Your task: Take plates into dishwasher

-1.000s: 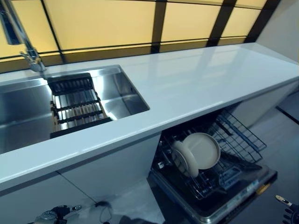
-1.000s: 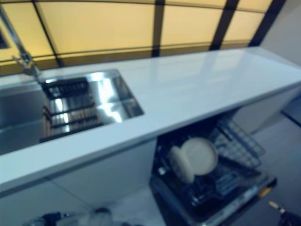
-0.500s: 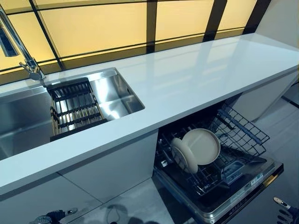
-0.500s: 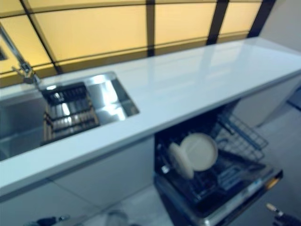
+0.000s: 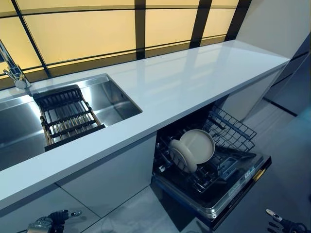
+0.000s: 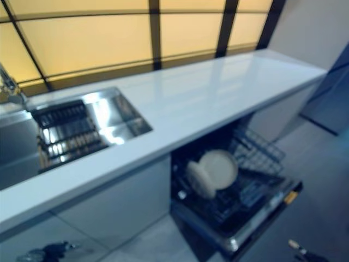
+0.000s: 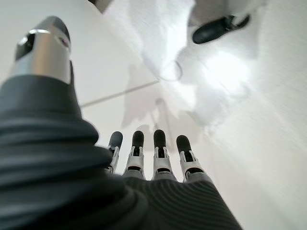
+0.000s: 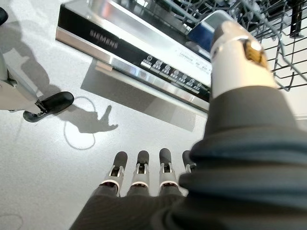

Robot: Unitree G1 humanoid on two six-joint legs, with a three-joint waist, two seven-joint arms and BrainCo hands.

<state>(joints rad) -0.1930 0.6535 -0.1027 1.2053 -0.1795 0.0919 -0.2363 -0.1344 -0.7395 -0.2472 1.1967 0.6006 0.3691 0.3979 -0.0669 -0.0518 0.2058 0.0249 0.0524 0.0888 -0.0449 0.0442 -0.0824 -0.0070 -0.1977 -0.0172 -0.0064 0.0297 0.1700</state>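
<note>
Two plates [image 5: 192, 148] upright in the dishwasher rack [image 5: 228, 141]; left hand [image 7: 153, 158] and right hand [image 8: 144, 175] open, empty.

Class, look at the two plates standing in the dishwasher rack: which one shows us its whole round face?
The rear plate, nearer the counter's right end; the front plate is turned nearly edge-on.

The surface [image 5: 194, 77] is smooth, glossy white, the sink [image 5: 114, 99] at far left brushed shiny metal, the two plates [image 5: 192, 148] smooth cream ceramic, and the dishwasher rack [image 5: 233, 133] thin coated wire.
</note>
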